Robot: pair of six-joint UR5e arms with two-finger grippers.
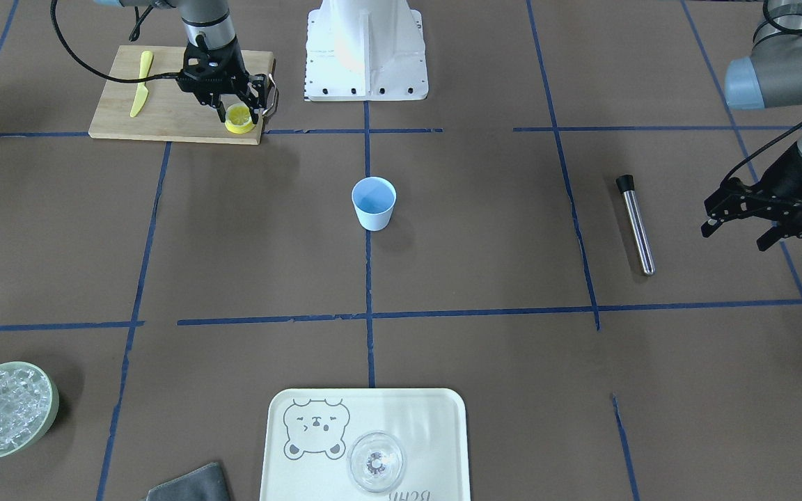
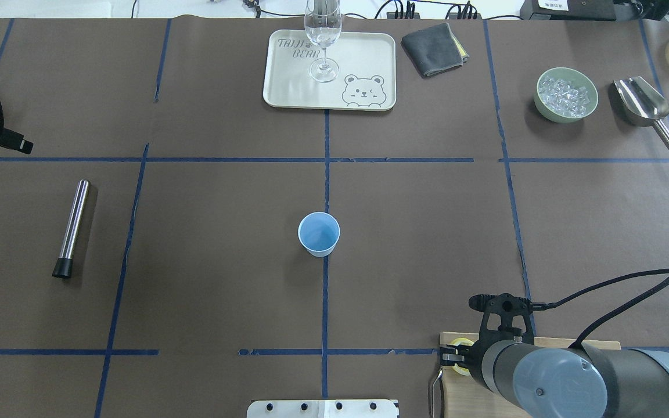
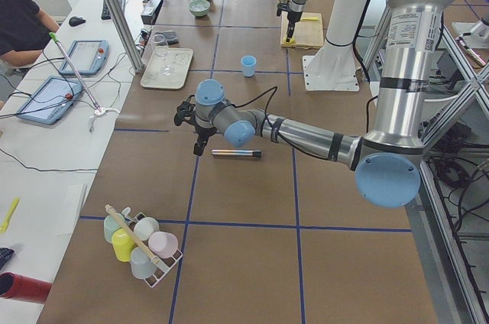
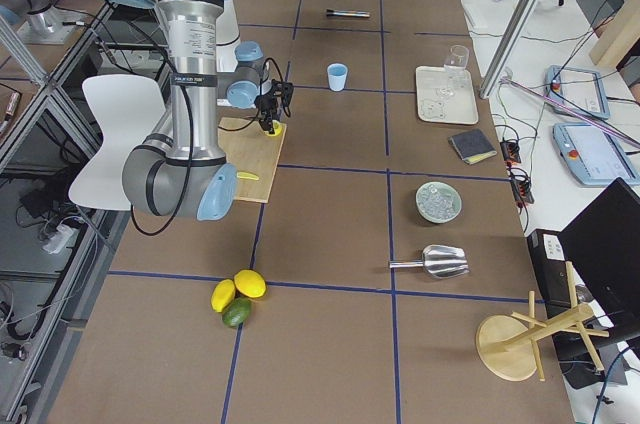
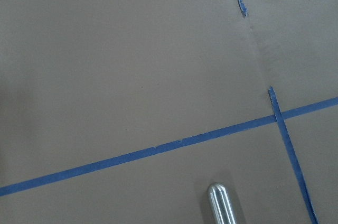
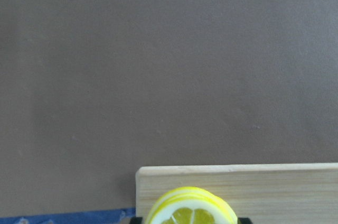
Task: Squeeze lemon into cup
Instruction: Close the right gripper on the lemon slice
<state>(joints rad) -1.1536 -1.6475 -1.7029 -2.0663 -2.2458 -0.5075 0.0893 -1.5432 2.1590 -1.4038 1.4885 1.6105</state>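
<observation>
Nearest in the front-facing view, a pale tray (image 1: pixel 436 424) holds a clear glass (image 1: pixel 376 462), and a green bowl (image 1: pixel 49 421) of ice sits at the near left. The table (image 1: pixel 512 229) is brown paper crossed by blue tape lines. The cup (image 1: pixel 374 202) stands upright at the centre, mouth up. At the far left a wooden board (image 1: pixel 164 115) carries a yellow knife (image 1: pixel 140 83) and the lemon (image 1: pixel 239 120). The lemon lies flat at the board's near right corner, cut face up; being round, it shows no long axis. The right gripper (image 1: pixel 240 117) points straight down, fingers clamped on the lemon's rind from either side. At the right edge the left gripper (image 1: pixel 735 235) hangs with fingers apart, near a metal tube (image 1: pixel 635 224) that lies near-to-far.

From overhead, the right arm hides most of the lemon. A steel scoop (image 2: pixel 642 101) lies right of the bowl, and a grey cloth (image 2: pixel 434 40) lies beside the tray.

The left side view shows a seated person (image 3: pixel 19 18) at a white bench with tablets.

In the right wrist view, the lemon's segmented face sits at the bottom edge with black fingertips against both sides.
</observation>
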